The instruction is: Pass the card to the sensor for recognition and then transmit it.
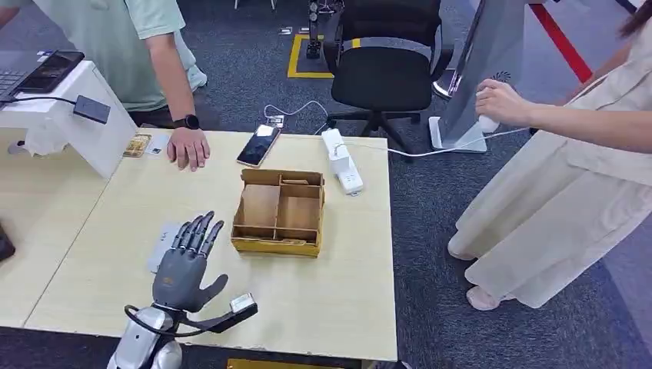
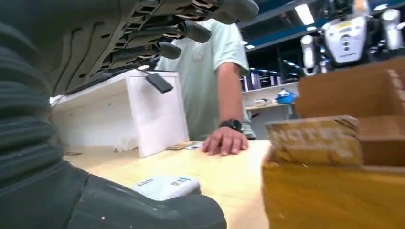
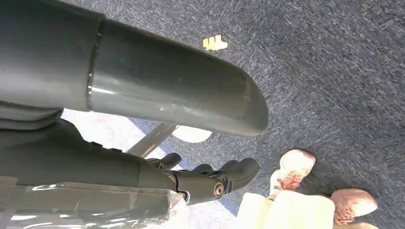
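- Head view, nearest: the left hand (image 1: pixel 184 257) hovers low over the table (image 1: pixel 338 307), fingers spread, nothing in it. The card (image 1: pixel 161 244) lies flat directly beneath and just left of its fingertips, partly covered; its long axis appears to run away from the robot, roughly along the fingers.
- Left wrist view: the same card (image 2: pixel 165 185) lies on the table just beyond the thumb, with the fingers (image 2: pixel 191 29) above it and apart from it.
- The right hand (image 3: pixel 224 176) hangs beside the body over the carpet, fingers held open, holding nothing; the left hand is plainly the nearer.
- Just right of the card stands a wooden organiser box (image 1: pixel 278 213), close enough to crowd a sideways sweep.
- Farther: a person's hand (image 1: pixel 188 146) rests on the table's far edge beside a phone (image 1: pixel 258 144) and a power strip (image 1: pixel 342 160).
- Far left: a small dark sensor (image 1: pixel 91 109) on a white stand (image 1: pixel 108 146), probably the card's destination.
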You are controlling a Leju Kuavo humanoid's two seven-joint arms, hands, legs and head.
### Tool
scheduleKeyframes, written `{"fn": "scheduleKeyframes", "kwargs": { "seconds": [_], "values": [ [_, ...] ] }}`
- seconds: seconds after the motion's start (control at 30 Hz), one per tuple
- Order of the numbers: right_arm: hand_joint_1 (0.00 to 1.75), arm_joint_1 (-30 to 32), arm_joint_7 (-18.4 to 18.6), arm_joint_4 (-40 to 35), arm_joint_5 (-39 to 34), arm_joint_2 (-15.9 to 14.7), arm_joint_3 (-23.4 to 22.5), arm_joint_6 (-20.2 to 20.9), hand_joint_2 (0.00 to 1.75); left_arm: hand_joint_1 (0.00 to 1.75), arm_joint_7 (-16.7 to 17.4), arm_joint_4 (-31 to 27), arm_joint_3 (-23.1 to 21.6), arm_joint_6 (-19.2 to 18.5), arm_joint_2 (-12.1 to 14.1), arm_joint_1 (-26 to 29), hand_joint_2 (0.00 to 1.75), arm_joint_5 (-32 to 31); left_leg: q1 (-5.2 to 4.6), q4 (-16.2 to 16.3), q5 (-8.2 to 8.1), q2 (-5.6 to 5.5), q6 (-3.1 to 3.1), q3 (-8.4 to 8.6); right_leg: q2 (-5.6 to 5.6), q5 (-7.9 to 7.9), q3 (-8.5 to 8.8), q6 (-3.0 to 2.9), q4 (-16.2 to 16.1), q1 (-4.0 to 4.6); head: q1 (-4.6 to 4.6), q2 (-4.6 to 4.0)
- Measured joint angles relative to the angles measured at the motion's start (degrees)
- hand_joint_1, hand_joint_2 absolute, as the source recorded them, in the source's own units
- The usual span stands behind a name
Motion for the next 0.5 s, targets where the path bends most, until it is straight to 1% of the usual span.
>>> {"fn": "scheduleKeyframes", "kwargs": {
  "seconds": [0.13,0.23,0.37,0.5],
  "values": [
    [0.00,-0.2,0.0,0.3,0.0,0.0,0.1,0.0,0.00,0.00,1.6,2.9,-3.1,-0.9,0.8,-0.4,1.75,-0.6,0.00,0.0,0.00,0.00,0.00,0.00,0.01,0.00,-0.01,0.00,0.0,0.00,0.00,0.00],
    [0.00,-0.3,0.0,0.4,0.0,0.0,0.2,0.0,0.00,0.00,1.6,4.3,-4.8,-0.8,1.3,-0.8,1.75,-0.6,0.00,0.0,0.00,0.00,0.00,-0.01,-0.01,0.00,-0.01,0.00,0.0,0.00,0.00,0.00],
    [0.00,-0.4,0.0,0.5,0.0,0.0,0.2,0.0,0.00,0.00,1.6,5.2,-5.9,-0.8,1.7,-1.2,1.75,-0.8,0.00,0.0,0.00,0.00,0.00,0.00,0.00,0.00,-0.01,0.00,0.0,0.00,0.00,0.02],
    [0.00,-0.4,0.0,0.7,0.0,0.0,0.8,0.1,0.00,0.00,2.7,6.0,-6.7,-0.7,2.1,-2.1,1.75,-1.4,0.00,0.0,0.00,0.00,0.00,0.00,-0.01,0.00,0.00,0.00,0.0,0.00,0.02,0.00]
  ]
}}
